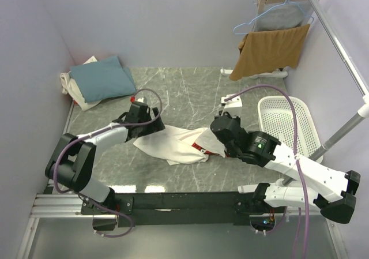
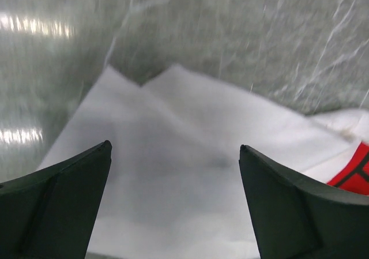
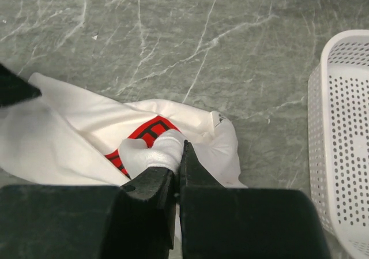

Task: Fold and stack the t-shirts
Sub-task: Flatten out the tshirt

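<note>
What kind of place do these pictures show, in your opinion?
Probably a robot test cell arranged as a laundry corner: plain walls enclose a marble-pattern table holding a white t-shirt, beside a white basket and a hanging tan cloth.

We look down on a grey-green, marble-veined table top [image 1: 190,92] boxed in by plain, pale lavender walls [image 1: 173,22]. At the far right corner we see a tan-brown cloth [image 1: 271,51] draped over a rack, with a grey garment [image 1: 279,18] on a blue hanger [image 1: 248,25] just behind it. A white perforated basket [image 1: 288,120] sits on the table's right side, below a shiny metal pole [image 1: 340,45] that slants along the right wall. An aluminium rail [image 1: 52,204] runs along the near left edge. Overhead light glares in soft white patches [image 2: 34,25] off the polished surface.
</note>
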